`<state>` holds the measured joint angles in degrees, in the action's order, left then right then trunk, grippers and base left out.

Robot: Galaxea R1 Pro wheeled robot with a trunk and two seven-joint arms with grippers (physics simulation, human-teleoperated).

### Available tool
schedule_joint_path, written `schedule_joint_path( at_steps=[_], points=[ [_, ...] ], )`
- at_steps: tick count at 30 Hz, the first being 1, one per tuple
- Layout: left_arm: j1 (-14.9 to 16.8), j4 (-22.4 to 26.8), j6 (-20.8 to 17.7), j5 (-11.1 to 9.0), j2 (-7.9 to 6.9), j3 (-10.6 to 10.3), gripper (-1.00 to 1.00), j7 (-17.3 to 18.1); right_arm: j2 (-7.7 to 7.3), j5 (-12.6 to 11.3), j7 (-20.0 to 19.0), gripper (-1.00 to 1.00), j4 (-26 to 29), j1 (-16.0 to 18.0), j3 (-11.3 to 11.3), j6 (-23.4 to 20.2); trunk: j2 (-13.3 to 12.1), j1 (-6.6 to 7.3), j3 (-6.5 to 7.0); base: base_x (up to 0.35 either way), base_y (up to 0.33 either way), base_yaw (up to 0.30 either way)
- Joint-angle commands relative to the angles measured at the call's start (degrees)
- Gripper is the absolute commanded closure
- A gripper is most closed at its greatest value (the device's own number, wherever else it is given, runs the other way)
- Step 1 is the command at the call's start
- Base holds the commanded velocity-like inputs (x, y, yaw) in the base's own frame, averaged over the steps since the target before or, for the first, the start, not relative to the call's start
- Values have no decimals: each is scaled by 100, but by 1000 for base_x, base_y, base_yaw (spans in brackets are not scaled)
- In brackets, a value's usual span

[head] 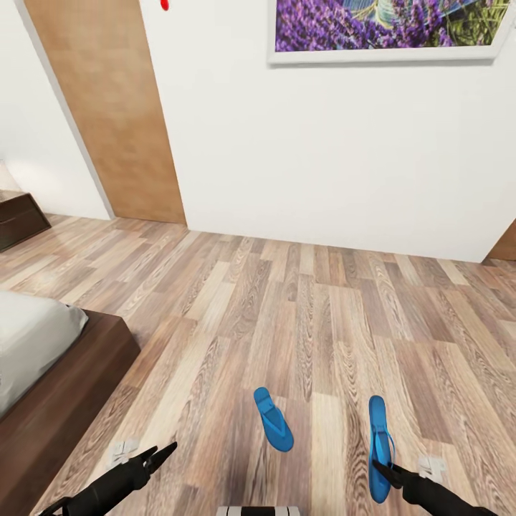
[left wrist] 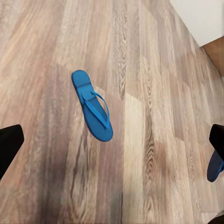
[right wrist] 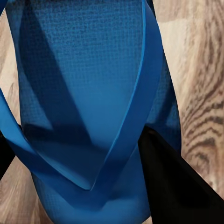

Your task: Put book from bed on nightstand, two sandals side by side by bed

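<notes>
Head view looks down over a room with plain white walls [head: 322, 158] and a floor of mixed brown wood planks [head: 287, 322]. At far left, part of a dark brown wooden cabinet [head: 18, 218] stands against the wall. Below it, the corner of a large low bed [head: 64, 380] enters from the left edge, with a pale grey-white mattress [head: 29, 344] on a dark brown wooden frame. Behind that, a tall light brown wooden door panel [head: 107, 107] is set in the wall. Further right, high on the wall, hangs the lower part of a white-framed picture of purple flowers [head: 387, 25].

Low in the view, the left gripper [head: 161, 453] is a black pair of fingers held above the floor, near the foot corner of the bed. Its jaws are spread apart with nothing between them. To its right, a bright blue flat flip-flop sandal [head: 273, 419] lies on the planks, angled slightly; the left wrist view shows it flat on the floor, straps up [left wrist: 92, 106]. It is well apart from the bed.

Further right, a second bright blue flip-flop sandal [head: 379, 444] is seen lengthwise, apart from the first. The right gripper [head: 387, 471] is at its near end. In the right wrist view this sandal [right wrist: 88, 93] is very close, with one black finger [right wrist: 172, 186] touching its thin blue strap; I cannot tell whether the jaws are clenched on it.
</notes>
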<state>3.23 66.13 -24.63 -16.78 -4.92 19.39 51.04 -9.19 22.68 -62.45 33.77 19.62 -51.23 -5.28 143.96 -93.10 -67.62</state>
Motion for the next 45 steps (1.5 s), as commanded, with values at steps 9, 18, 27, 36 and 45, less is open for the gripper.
schedule_joint_path(
  at_steps=[9,18,27,36,45],
  points=[
    [2,-1,-50,-35,0,4,-100,11,5,25,-37,100,7,7,-36,-69,-10,24,196,0,0,0],
    [2,-2,-50,-35,0,12,-100,13,5,25,-33,100,7,7,-36,-69,-23,47,395,0,0,0],
    [2,-3,-50,-35,0,12,-100,11,5,25,-31,100,7,7,-36,-69,-35,71,594,0,0,0],
    [2,1,-50,-35,0,12,-100,14,5,25,-31,100,7,7,-35,-69,-47,94,794,0,0,0],
    [2,-1,-50,-35,0,12,-100,12,5,25,-33,100,7,7,-36,-69,-59,117,993,0,0,0]
  ],
)
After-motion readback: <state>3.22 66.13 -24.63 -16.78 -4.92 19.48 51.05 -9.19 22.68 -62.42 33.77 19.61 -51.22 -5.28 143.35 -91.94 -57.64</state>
